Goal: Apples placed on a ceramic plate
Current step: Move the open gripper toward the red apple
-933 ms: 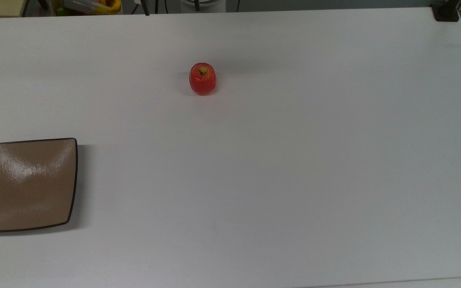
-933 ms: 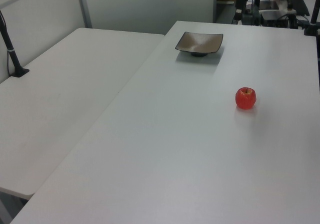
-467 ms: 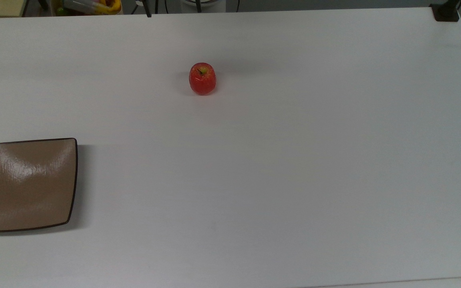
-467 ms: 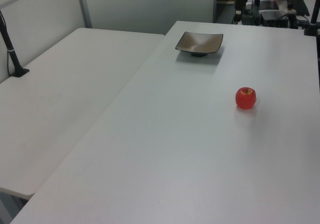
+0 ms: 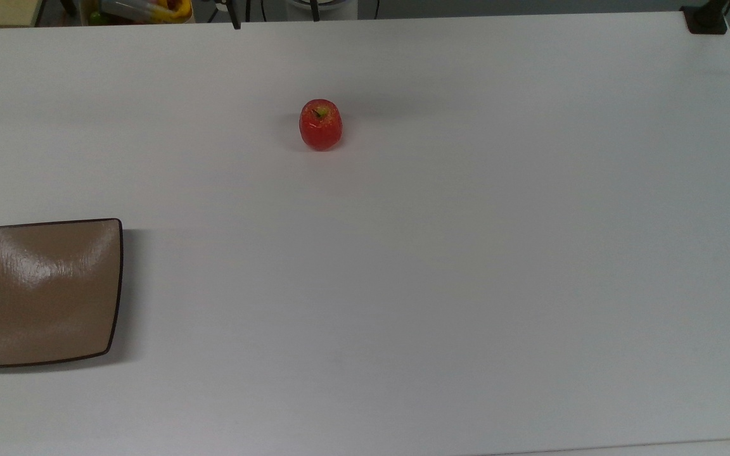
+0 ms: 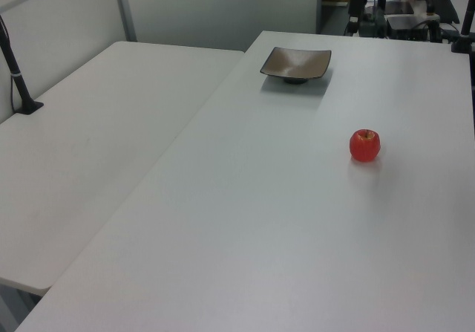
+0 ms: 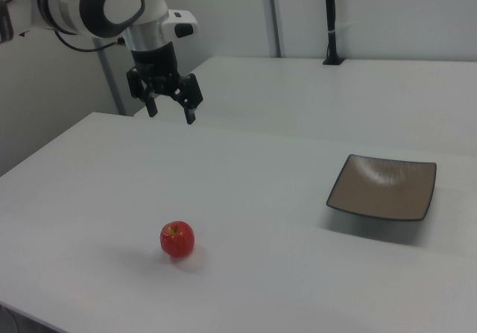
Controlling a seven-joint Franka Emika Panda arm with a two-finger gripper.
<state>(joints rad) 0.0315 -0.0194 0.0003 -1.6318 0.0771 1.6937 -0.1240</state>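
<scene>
A small glossy red apple (image 5: 320,125) stands upright on the white table, its yellow-green stem patch facing up; it also shows in the left view as the apple (image 6: 364,145) and in the right view as the apple (image 7: 177,239). The square tan-brown ceramic plate (image 5: 42,291) with a thin dark rim lies bare at the top view's left edge, far from the apple; the plate (image 6: 295,63) and the plate (image 7: 384,188) appear too. In the right view my gripper (image 7: 171,112) hangs open and holds nothing, well above the table, up and behind the apple.
A second white table (image 6: 89,146) adjoins on the left view's left, with a black post (image 6: 16,72) on it. A black clamp base (image 5: 706,20) sits at the top view's far right corner. Clutter and cables (image 6: 393,9) lie beyond the table's far end.
</scene>
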